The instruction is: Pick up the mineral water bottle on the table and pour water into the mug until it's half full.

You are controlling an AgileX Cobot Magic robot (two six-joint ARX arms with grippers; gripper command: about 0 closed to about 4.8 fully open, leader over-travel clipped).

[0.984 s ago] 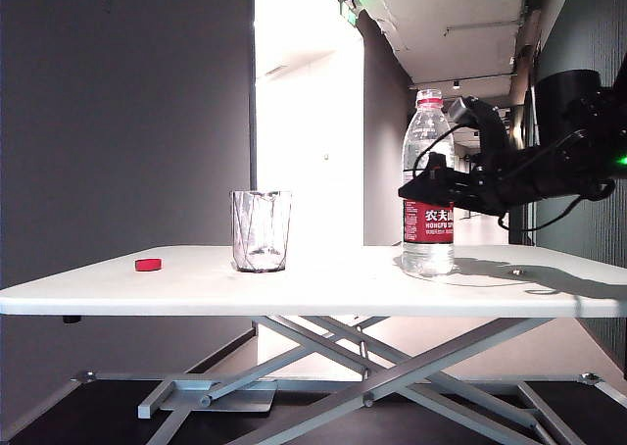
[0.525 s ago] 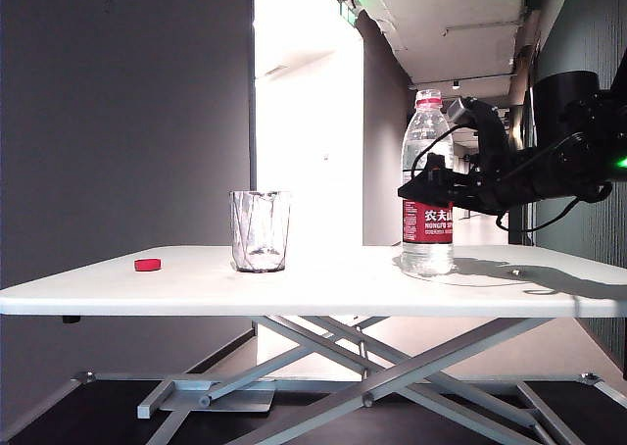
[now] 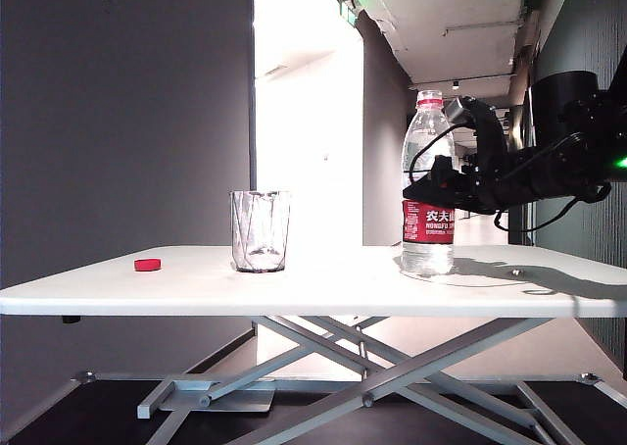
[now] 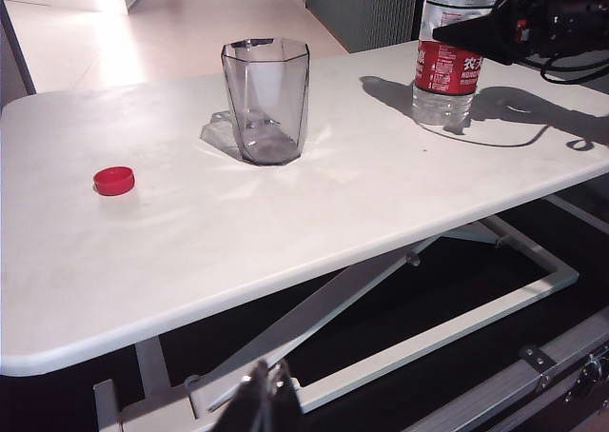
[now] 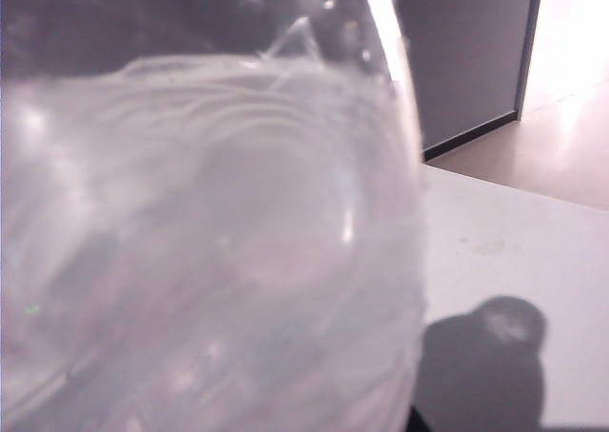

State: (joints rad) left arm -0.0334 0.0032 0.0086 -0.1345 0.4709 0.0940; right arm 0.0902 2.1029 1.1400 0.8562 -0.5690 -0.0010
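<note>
Tall clear plastic mineral water bottle (image 3: 428, 185) with red label upright on white table (image 3: 323, 288), right gripper (image 3: 423, 192) around its middle, whether its fingers press it I cannot tell, clear faceted glass mug (image 3: 261, 230) at 9 o'clock of the bottle, left gripper (image 4: 265, 405) fingertips together, outside the table edge.

The bottle (image 5: 209, 251) fills my right wrist view as a blur, so I maybe can't see the right gripper's (image 3: 431, 192) jaws.

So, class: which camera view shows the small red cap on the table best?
The left wrist view: it looks down on the red cap, lying clear on the table, apart from the mug. The exterior view shows the cap only edge-on and small. The right wrist view, filled by the bottle, shows none of it.
</note>
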